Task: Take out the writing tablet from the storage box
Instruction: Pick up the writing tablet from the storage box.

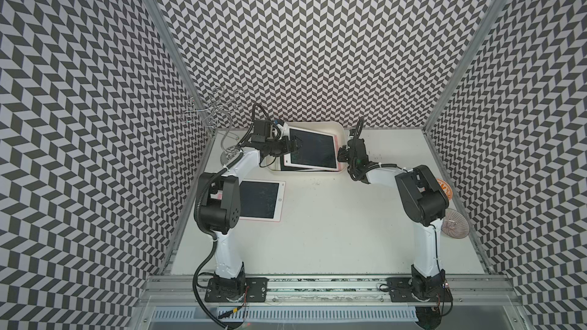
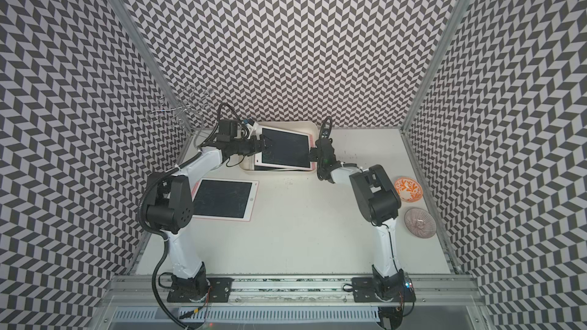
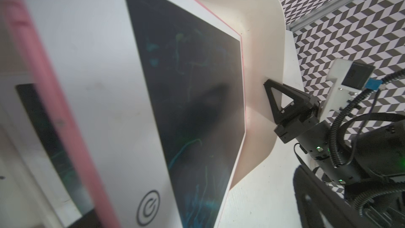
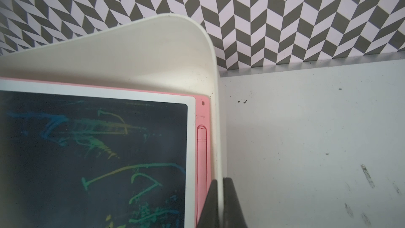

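Note:
The cream-white storage box (image 1: 333,126) (image 2: 306,125) stands at the back of the table against the wall. A writing tablet (image 1: 313,150) (image 2: 286,150) with a dark screen and a white and pink frame lies askew on top of another tablet (image 1: 295,169) inside it. My left gripper (image 1: 293,146) (image 2: 262,146) is open at the top tablet's left edge, with one finger over the screen. Its own wrist view shows the tablet (image 3: 186,84) close up and parts of the open jaws. My right gripper (image 1: 342,153) (image 4: 221,185) is shut on the box's right wall (image 4: 215,106), beside the tablet's pink stylus (image 4: 201,150).
Another tablet (image 1: 260,200) lies flat on the table, front left of the box, partly under my left arm. An orange patterned bowl (image 2: 408,189) and a purple glass bowl (image 2: 420,222) sit by the right wall. A wire stand (image 1: 212,106) rises in the back left corner.

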